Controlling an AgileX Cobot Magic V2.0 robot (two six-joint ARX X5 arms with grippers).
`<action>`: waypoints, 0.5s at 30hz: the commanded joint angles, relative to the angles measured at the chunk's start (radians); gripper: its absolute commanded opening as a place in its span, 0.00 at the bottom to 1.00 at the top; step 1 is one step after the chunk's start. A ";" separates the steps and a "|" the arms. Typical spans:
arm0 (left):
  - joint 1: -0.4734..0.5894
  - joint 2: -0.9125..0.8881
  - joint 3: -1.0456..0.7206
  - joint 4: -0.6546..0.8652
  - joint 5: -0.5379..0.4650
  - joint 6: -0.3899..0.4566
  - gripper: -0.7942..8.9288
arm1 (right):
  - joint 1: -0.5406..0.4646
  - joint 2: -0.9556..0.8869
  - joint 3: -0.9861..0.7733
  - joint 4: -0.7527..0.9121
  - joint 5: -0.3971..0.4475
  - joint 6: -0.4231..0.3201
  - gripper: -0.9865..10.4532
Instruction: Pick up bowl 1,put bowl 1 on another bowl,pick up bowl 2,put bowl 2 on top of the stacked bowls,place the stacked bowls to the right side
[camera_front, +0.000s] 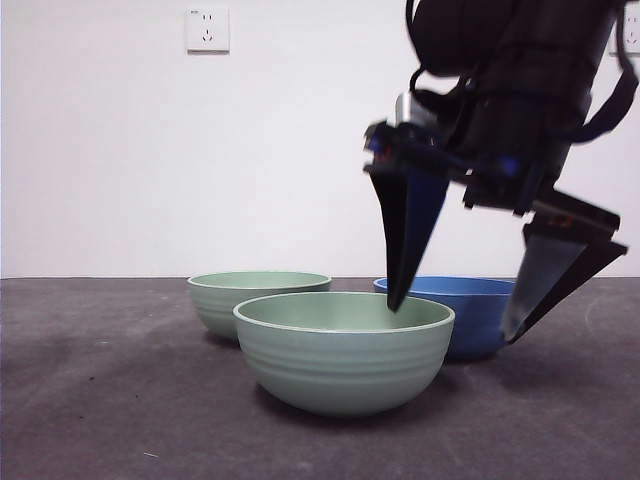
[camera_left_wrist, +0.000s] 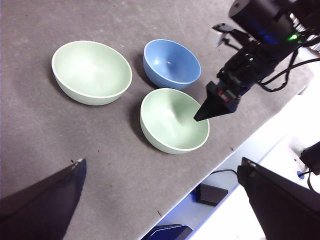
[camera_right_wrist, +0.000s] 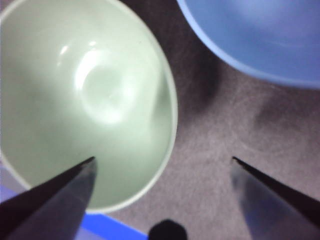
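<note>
My right gripper (camera_front: 455, 310) hangs spread wide, straddling the near green bowl's (camera_front: 343, 350) rim. I should lower squarely and pinch the wall firmly before lifting toward the blue bowl (camera_front: 470, 310).

No legible text, label, brand or number anywhere; the wall socket (camera_front: 207, 29) bears no readable marking.
</note>
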 joint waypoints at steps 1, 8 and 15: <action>-0.004 -0.002 0.001 0.004 0.002 -0.003 0.81 | 0.013 0.021 0.002 0.031 0.004 0.013 0.34; -0.004 -0.002 0.001 0.004 0.002 -0.003 0.81 | 0.027 0.026 0.002 0.081 0.006 0.013 0.16; -0.004 -0.002 0.001 0.004 0.003 -0.003 0.81 | 0.027 0.026 0.002 0.078 0.030 0.012 0.10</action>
